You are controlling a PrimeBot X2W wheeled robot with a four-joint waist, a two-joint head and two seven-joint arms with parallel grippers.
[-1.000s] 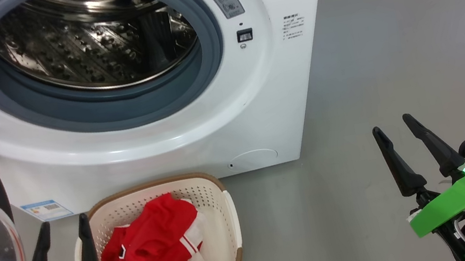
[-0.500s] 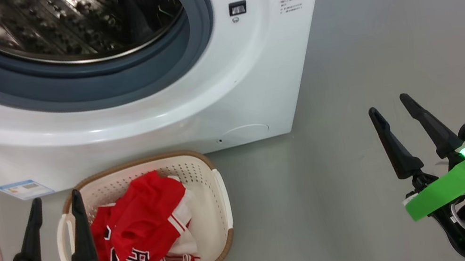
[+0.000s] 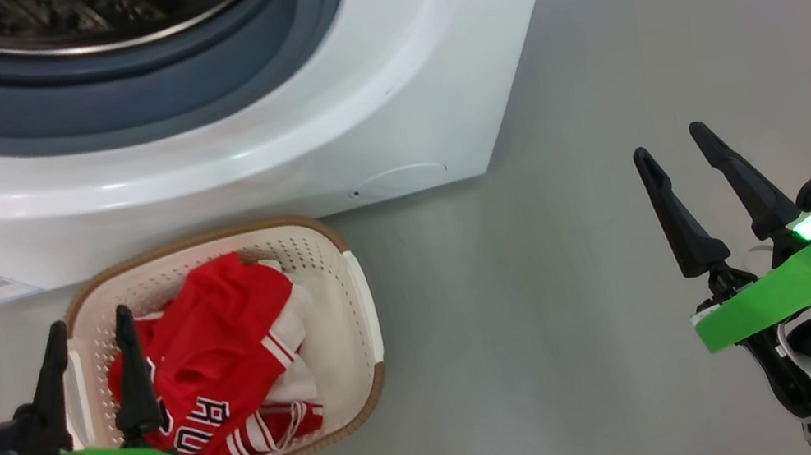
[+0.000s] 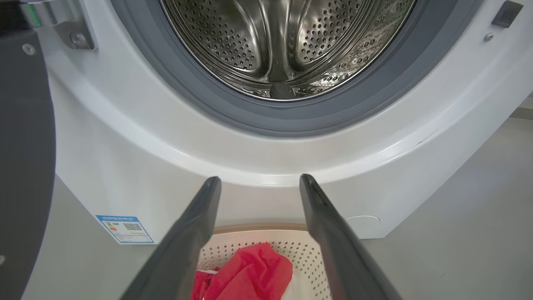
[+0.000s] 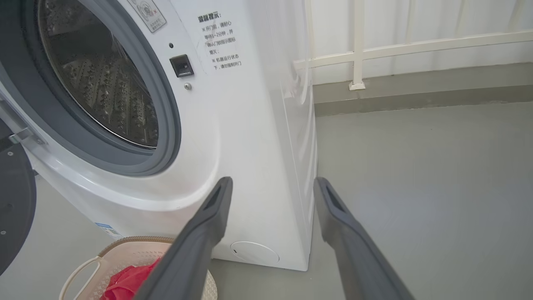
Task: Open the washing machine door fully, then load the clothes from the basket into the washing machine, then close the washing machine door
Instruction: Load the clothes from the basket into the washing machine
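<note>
The washing machine (image 3: 274,142) stands with its door (image 4: 25,146) swung open to the left and its steel drum (image 4: 283,41) bare. The cream basket (image 3: 356,303) sits on the floor right in front of it, holding the red and white clothes (image 3: 219,352). My left gripper (image 3: 90,318) is open above the basket's left end, fingers pointing at the machine. In the left wrist view its open fingers (image 4: 260,178) frame the basket's far wall (image 4: 258,235). My right gripper (image 3: 667,140) hangs open and empty over bare floor, well to the right of the basket.
Grey floor (image 3: 555,318) stretches to the right of the machine. In the right wrist view a white railing (image 5: 416,46) and a low kerb run along the far wall. The open door (image 5: 14,200) takes up the room left of the basket.
The head camera has tilted downward, so the machine and basket sit higher in the head view. My left gripper now overlaps more of the basket's left end. Both grippers stay open.
</note>
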